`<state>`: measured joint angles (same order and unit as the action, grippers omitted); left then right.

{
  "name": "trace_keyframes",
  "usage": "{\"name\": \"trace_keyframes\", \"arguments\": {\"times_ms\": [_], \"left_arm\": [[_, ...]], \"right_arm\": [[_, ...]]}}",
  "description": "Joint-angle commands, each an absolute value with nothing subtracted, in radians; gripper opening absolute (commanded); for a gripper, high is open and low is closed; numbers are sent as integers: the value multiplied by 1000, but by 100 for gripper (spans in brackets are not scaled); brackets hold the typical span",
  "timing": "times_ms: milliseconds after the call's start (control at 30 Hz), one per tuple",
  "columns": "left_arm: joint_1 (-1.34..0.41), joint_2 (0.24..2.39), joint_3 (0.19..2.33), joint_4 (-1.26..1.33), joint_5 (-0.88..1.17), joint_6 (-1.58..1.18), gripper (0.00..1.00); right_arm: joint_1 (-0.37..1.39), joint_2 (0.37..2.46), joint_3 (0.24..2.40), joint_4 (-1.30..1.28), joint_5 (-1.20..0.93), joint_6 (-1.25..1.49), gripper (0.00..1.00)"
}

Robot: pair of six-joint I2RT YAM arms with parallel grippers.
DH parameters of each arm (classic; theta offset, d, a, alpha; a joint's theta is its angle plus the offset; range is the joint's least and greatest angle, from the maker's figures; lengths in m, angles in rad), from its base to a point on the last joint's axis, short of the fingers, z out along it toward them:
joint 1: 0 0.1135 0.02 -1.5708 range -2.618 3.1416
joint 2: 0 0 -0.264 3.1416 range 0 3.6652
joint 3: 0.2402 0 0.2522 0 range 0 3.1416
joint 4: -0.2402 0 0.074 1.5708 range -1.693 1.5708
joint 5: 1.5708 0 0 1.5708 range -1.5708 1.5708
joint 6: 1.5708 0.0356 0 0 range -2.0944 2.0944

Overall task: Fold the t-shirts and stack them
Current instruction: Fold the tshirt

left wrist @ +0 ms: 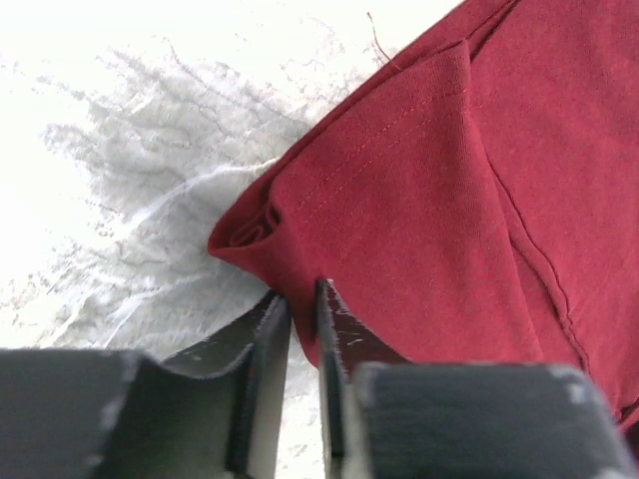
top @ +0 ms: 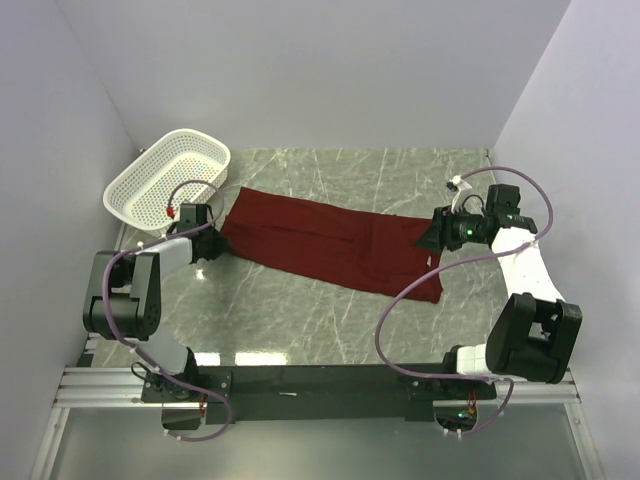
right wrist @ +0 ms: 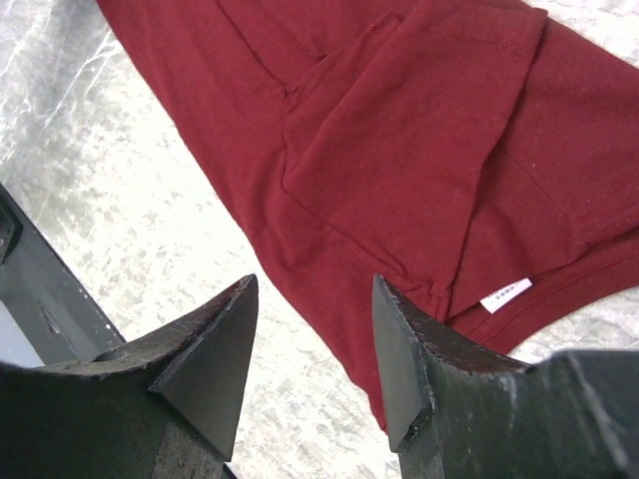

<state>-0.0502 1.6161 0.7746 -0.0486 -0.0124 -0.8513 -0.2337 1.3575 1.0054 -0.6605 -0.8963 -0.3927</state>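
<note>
Cloth lies across the middle of the grey-green marbled table (top: 330, 325): it is the plain dark red short-sleeved t-shirt (top: 330, 245), folded lengthwise into a long band that runs from the far left toward the near right. The white perforated plastic basket (top: 120, 188) stands at the far left corner, just beside the left end of the band. The left gripper (top: 213, 244) is low at this left end. In the left wrist view its fingertips are almost together at the hemmed corner of the cloth, but I cannot tell if any cloth is pinched between them. The right gripper (right wrist: 315, 284) hangs over the right end with its fingers about half open and nothing between them. Below it a sleeve (right wrist: 399, 150) lies folded flat on the body, and the small white neck label (right wrist: 505, 292) shows at the edge.
</note>
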Motion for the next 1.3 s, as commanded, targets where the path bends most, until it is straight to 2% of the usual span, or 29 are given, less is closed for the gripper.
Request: {"name": "trace_keyframes", "arguments": {"times_ms": [0,133,300,467,633,800,900,933,967,1000,1033,1267], "left_arm": [[-49,1651,784,-44,-45,-822,22],[-49,1622,759,-48,-37,-824,10],[-49,1495,639,-66,-22,-839,1],[-49,1320,491,-103,-9,-917,1],[-75,1018,304,-185,54,-1070,1],[-118,732,235,-345,55,-1212,1],[-153,559,218,-432,74,-1267,28],[-158,534,228,-454,75,-1258,52],[-173,511,244,-481,74,-1255,68],[-192,471,253,-466,90,-1259,78],[-202,459,267,-465,95,-1246,99],[-213,544,515,-606,41,-1079,99]], "right_arm": [[-238,1313,1002,-672,-923,-414,57],[-239,1307,1000,-675,-928,-420,57],[-238,1307,1006,-681,-940,-431,57],[-239,1305,1008,-689,-951,-442,57],[-238,1302,1011,-695,-960,-446,57],[-238,1298,1012,-698,-968,-448,57],[-238,1307,1019,-707,-974,-453,57],[-238,1313,1019,-710,-976,-457,57],[-238,1316,1020,-712,-973,-457,57],[-238,1319,1020,-713,-971,-459,57],[-239,1322,1020,-713,-968,-457,57],[-238,1330,1025,-710,-959,-453,57]]}}
